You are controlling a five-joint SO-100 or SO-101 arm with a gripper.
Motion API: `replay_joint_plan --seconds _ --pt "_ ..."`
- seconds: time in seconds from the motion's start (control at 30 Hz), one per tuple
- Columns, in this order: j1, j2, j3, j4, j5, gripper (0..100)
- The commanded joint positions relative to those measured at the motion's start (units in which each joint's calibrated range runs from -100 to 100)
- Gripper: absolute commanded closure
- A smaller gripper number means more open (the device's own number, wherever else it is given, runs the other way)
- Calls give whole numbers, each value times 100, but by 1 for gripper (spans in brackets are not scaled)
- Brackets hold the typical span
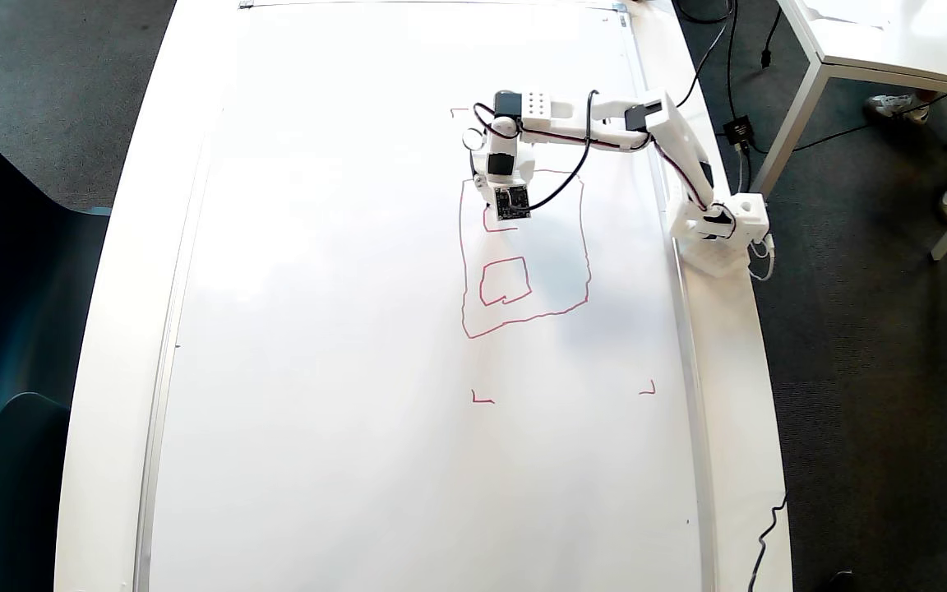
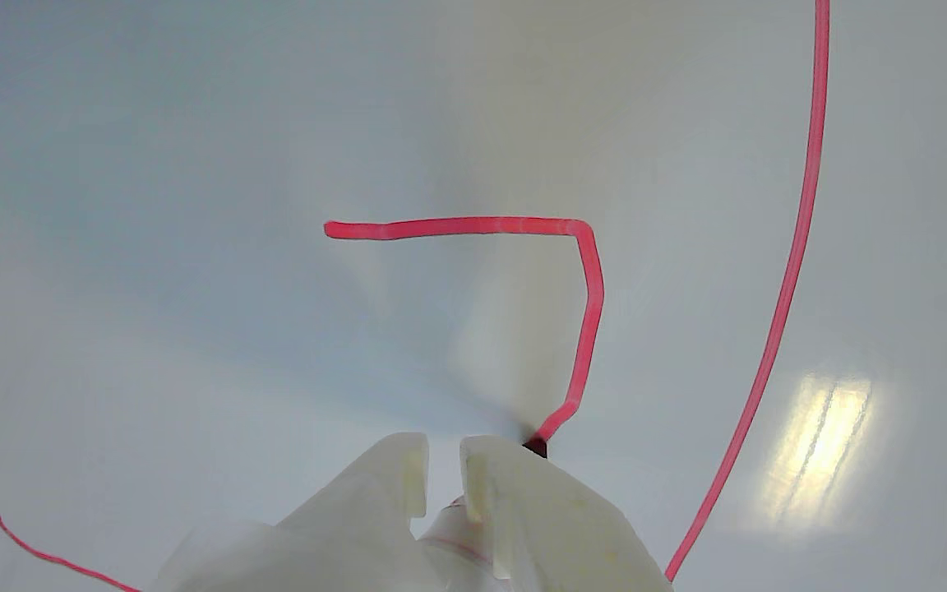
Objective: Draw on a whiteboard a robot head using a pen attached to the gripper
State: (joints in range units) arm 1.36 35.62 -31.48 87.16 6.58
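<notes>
**A:** Whiteboard (image 1: 317, 329) in the overhead view: what did it carry?

**B:** It lay flat under me and filled most of the table. The robot head (image 1: 584, 247) stood on its right-hand half as a wobbly red outline, with one closed small square (image 1: 505, 282) in its lower part. Small red corner marks (image 1: 482, 400) sat outside the outline.

**A:** And where were you?

**B:** My arm (image 1: 671, 136) reached leftward from its base at the board's right edge. My gripper (image 1: 505, 193) pointed down over the upper left part of the outline, above a second, unfinished square.

**A:** What did the wrist view add?

**B:** The unfinished square (image 2: 580, 247) showed two strokes: a top line and a right side that ran down to the pen (image 2: 536, 447). Only its dark tip was visible, touching the board at the stroke's end, just beside my right-hand finger (image 2: 523, 493). The outline passed on both sides.

**A:** State of the gripper (image 2: 443, 460)?

**B:** My fingers stood a narrow gap apart. They were not clamping the pen.
</notes>
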Motion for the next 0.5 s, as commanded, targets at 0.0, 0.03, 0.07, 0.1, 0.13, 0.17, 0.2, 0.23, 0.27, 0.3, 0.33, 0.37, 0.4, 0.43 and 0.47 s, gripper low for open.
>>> replay_joint_plan --seconds 0.0,0.03,0.07,0.1,0.13,0.17,0.2,0.23,0.27,0.3,0.33,0.37,0.4,0.43,0.47 --pt "104 -195 29 76 82 99" --pt "104 -245 202 76 82 99" --pt "104 -313 329 76 82 99" --pt "104 -405 483 76 82 99" --pt "104 -497 655 76 82 99" --pt "104 -606 837 76 82 99" --pt "104 -816 1209 76 82 99" --pt "104 -925 1391 76 77 99" --pt "104 -1025 1554 76 77 99" --pt "104 -1134 1718 76 71 99" --pt "104 -1302 1963 59 61 99" --pt "96 -1378 2072 41 55 99" --pt "96 -1445 2153 33 55 99" --pt "96 -1512 2226 33 50 99" --pt "96 -1570 2281 33 50 99"
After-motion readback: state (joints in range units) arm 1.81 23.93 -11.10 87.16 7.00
